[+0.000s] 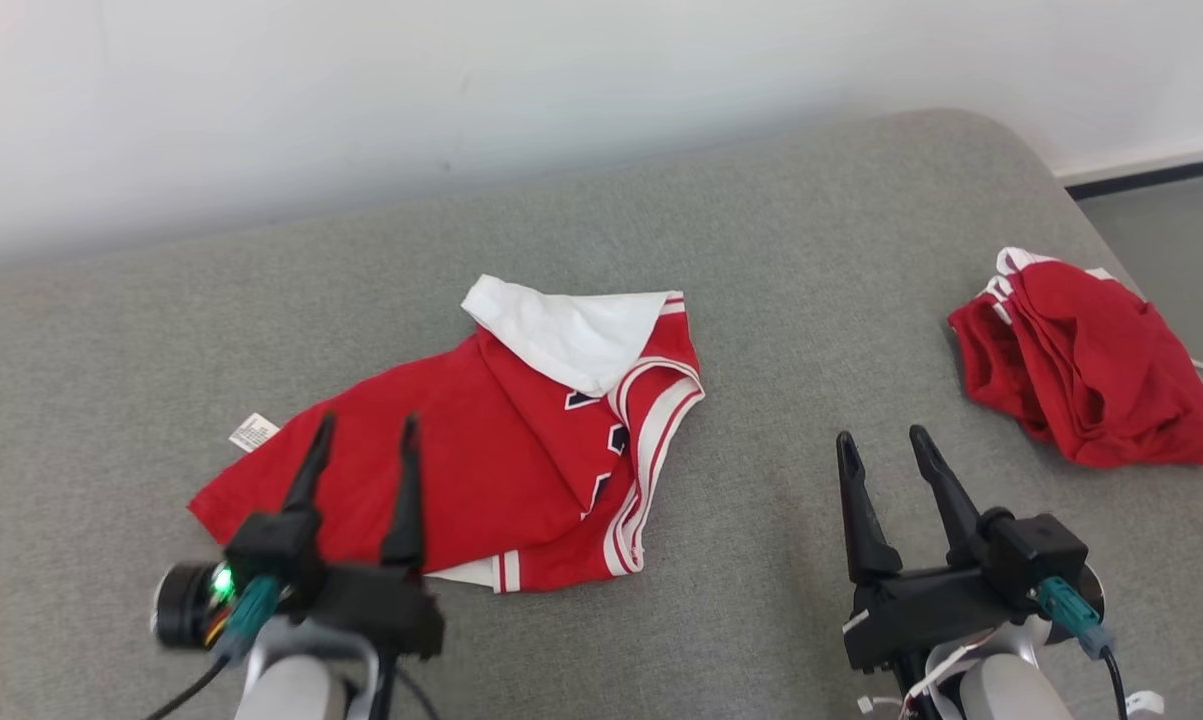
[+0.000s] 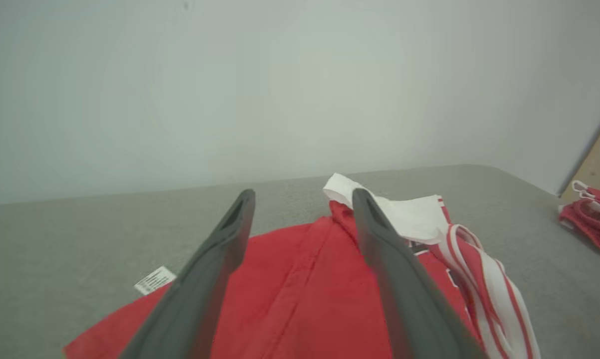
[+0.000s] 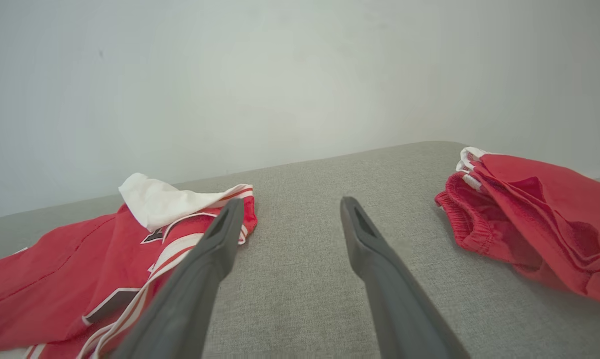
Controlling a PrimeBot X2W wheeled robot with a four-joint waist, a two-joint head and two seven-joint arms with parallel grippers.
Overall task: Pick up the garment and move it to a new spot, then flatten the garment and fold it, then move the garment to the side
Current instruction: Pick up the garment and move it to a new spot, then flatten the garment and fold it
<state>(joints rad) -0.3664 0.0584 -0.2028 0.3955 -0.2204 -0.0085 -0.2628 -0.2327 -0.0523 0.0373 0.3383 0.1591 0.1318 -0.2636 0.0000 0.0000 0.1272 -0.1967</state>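
Note:
A red jersey with white trim, the garment (image 1: 481, 470), lies crumpled and partly folded over on the grey surface (image 1: 761, 300), a white flap turned up at its far end. My left gripper (image 1: 366, 430) hovers over its left part, open and holding nothing. The left wrist view has the garment (image 2: 304, 294) under and between the spread fingers (image 2: 220, 249). My right gripper (image 1: 881, 440) stands open over bare grey fabric to the right of the garment (image 3: 55, 279), its fingers (image 3: 364, 244) wide apart.
A second red cloth with white edging (image 1: 1091, 360) lies bunched near the surface's right edge and shows as a red pile (image 3: 534, 224) in the right wrist view. A white wall (image 1: 461, 100) runs behind. A small white label (image 1: 253, 432) sticks out at the garment's left.

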